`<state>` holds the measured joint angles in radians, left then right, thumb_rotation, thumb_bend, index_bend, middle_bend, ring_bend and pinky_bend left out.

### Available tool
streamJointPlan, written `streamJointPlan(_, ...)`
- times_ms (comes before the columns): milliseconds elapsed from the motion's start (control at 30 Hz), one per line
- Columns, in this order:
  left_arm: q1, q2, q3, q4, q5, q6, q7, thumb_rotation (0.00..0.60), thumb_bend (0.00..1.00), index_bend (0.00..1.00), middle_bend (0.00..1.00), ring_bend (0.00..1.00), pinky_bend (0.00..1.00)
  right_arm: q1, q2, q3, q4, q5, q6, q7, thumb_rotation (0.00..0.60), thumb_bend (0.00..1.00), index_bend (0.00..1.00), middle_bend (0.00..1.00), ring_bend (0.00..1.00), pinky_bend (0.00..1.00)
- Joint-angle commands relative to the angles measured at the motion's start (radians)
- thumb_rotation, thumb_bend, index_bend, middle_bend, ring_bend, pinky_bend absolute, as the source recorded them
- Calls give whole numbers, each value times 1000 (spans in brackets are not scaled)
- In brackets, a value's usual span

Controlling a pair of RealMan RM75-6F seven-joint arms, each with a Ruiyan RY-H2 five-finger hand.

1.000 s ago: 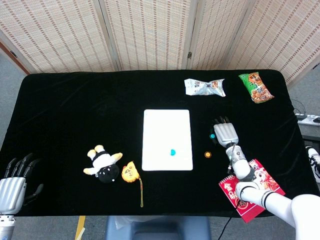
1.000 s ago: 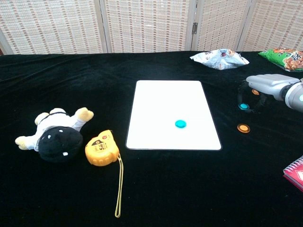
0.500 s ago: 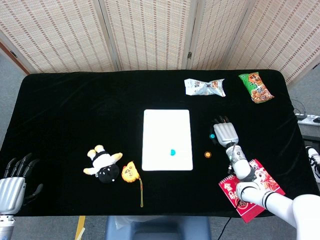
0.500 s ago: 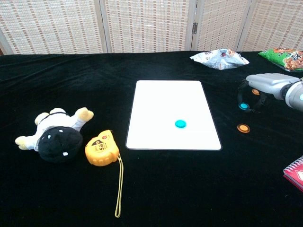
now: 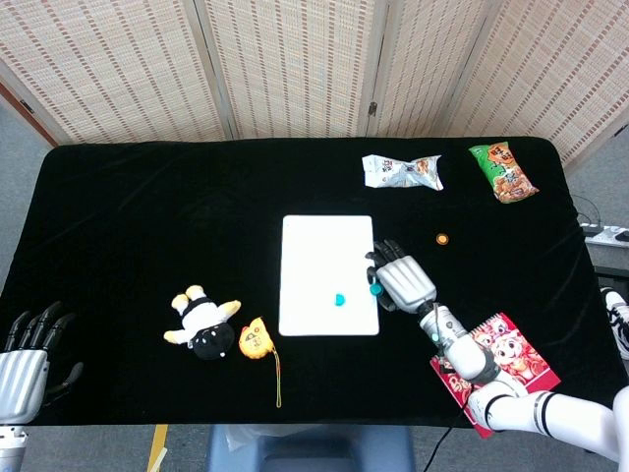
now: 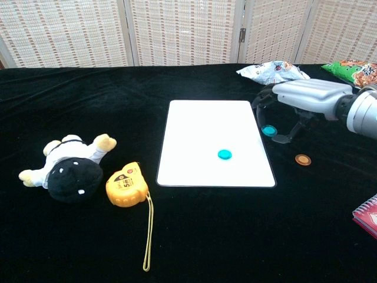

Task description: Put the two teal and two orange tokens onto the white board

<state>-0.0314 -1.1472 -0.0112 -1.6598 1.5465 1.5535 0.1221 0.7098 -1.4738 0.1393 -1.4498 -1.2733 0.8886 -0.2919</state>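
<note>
The white board [image 5: 327, 246] [image 6: 206, 124] lies mid-table with one teal token [image 5: 340, 298] [image 6: 224, 154] on it. My right hand [image 5: 400, 282] [image 6: 297, 97] hovers at the board's right edge, pinching the second teal token [image 5: 374, 289] [image 6: 269, 130] just off that edge. One orange token [image 5: 442, 238] lies on the black cloth behind the hand. Another orange token [image 6: 303, 159] lies in front of it and is hidden by the hand in the head view. My left hand [image 5: 27, 356] holds nothing, fingers apart, at the near left corner.
A panda plush [image 5: 201, 322] [image 6: 69, 166] and a yellow tape measure [image 5: 255, 340] [image 6: 125, 185] lie left of the board. Two snack bags [image 5: 401, 171] [image 5: 502, 172] lie at the back right. A red notebook [image 5: 496, 369] sits at the near right edge.
My right hand has picked up the teal token and carried it left to the board's right edge. The far orange token it was covering now shows.
</note>
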Motion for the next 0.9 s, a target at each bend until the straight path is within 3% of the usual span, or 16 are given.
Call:
streamJointPlan(33,3,2,1,4,-2,3,-5,600,363,191,96,136,0,23,-15,-24,-35,-42,4,-39,600,270,467,150,8,0)
streamJointPlan(500,9,-9,5,35,-7,-2,-32,600,363,191,97,136,0,67,-125,-47,21,-13,-38,-147,600,270,467,150,3,0)
streamJointPlan(900,11,-10,3,38,-12,-4,-33,600,363,190,96,136,0,74,-143,-55,49,1,-43,-156,600,270,467,149,1,0)
